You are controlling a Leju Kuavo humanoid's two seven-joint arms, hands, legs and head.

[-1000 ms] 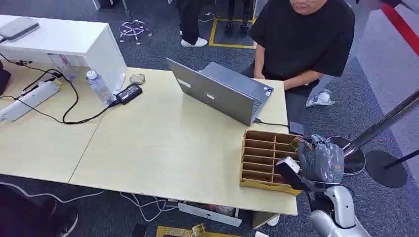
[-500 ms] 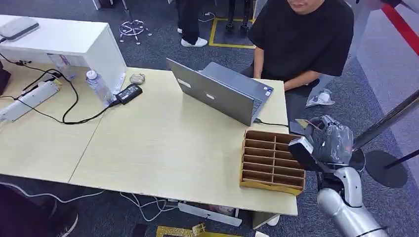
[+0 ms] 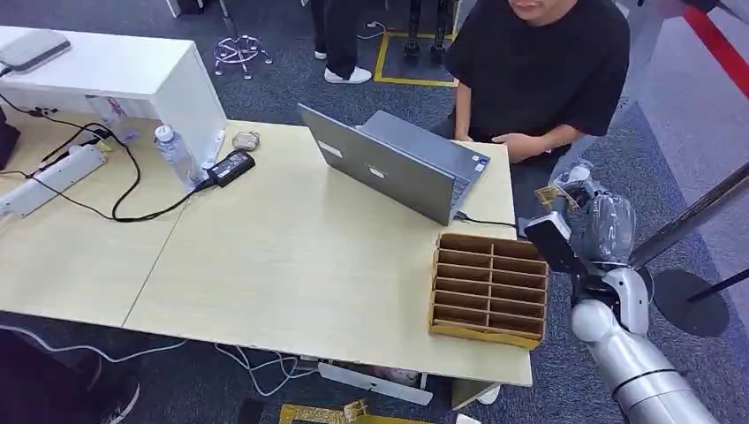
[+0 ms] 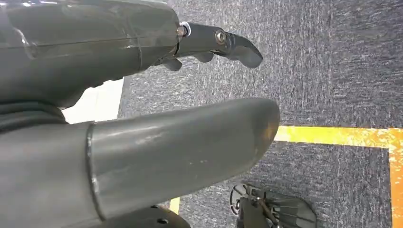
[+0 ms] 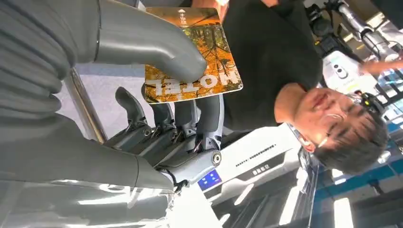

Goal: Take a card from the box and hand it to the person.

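My right hand (image 3: 593, 221) is raised past the table's right edge, above the far right corner of the cardboard box (image 3: 487, 284). It pinches an orange card (image 5: 190, 52) between the thumb and the darker fingers (image 5: 185, 118); the card (image 3: 554, 194) sticks out toward the person. The person (image 3: 539, 71) in a black shirt sits behind the laptop, one hand (image 3: 517, 146) at the table's far edge, apart from the card. The box has several open slots. My left hand (image 4: 142, 95) hangs over blue carpet, fingers apart, holding nothing.
An open grey laptop (image 3: 397, 163) stands on the wooden table (image 3: 291, 265) just behind the box. A water bottle (image 3: 177, 157), a power brick and cables lie far left beside a white cabinet (image 3: 115, 75). A metal pole and round base (image 3: 698, 300) stand right of my arm.
My right hand has lifted from the box's right side and moved away toward the person, carrying the card. The person's hand has shifted near the table edge.
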